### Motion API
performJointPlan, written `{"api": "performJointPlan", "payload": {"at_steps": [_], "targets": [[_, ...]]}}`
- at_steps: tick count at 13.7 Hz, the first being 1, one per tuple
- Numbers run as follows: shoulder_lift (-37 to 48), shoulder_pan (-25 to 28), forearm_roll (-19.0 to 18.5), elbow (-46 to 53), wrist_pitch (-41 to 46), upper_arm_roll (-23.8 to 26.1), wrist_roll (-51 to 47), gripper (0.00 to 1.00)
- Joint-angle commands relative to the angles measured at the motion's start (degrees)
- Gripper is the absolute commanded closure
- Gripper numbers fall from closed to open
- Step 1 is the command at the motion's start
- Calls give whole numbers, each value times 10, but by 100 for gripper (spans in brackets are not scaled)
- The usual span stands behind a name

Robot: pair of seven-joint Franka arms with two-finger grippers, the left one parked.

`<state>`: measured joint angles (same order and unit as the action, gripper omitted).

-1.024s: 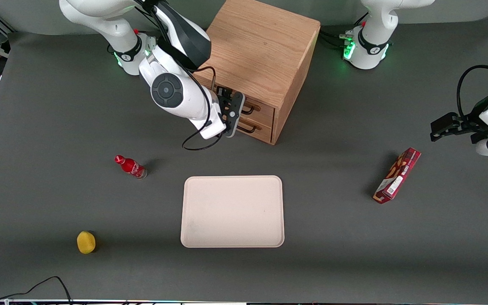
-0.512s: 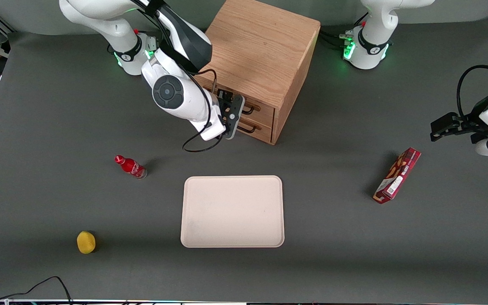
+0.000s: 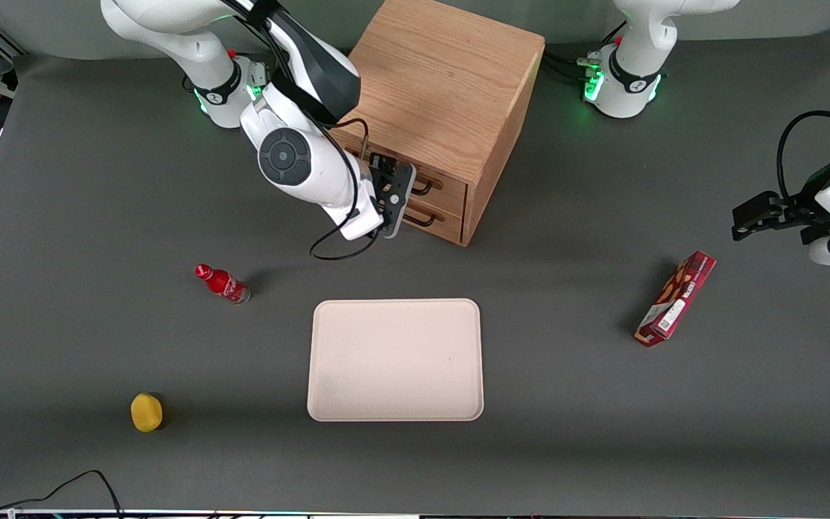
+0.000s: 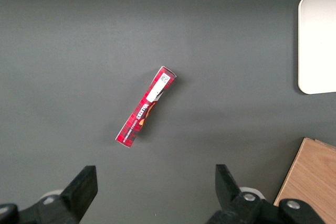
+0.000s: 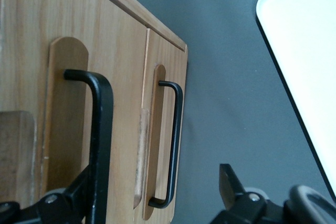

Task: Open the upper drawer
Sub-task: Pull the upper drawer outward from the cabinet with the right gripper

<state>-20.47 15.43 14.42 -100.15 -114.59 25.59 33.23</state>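
The oak cabinet (image 3: 451, 79) stands at the back of the table. Its upper drawer (image 3: 452, 187) looks shut, flush with the bottom drawer (image 3: 449, 223). My right gripper (image 3: 388, 193) is open and held right in front of the drawer fronts at the upper drawer's height, and it hides much of them in the front view. In the right wrist view the gripper (image 5: 157, 195) is spread wide. The upper drawer's black bar handle (image 5: 102, 129) runs just inside one finger (image 5: 79, 190). The bottom drawer's thinner-looking handle (image 5: 177, 129) lies farther off, nearer the table.
A cream tray (image 3: 395, 359) lies nearer the front camera than the cabinet. A red bottle (image 3: 222, 283) and a yellow object (image 3: 146, 411) lie toward the working arm's end. A red box (image 3: 676, 298) lies toward the parked arm's end.
The right arm has shifted slightly toward the cabinet front over the last second, mostly in the first half. The drawers have not moved.
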Motion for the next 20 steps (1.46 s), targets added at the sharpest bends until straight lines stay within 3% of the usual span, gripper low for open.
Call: {"api": "performJointPlan", "payload": {"at_steps": [1,20], "targets": [[-3,-7,-16,7,-9,-7,0,0],[-69,-26,-49,101,-8,-11,-1,0]]}}
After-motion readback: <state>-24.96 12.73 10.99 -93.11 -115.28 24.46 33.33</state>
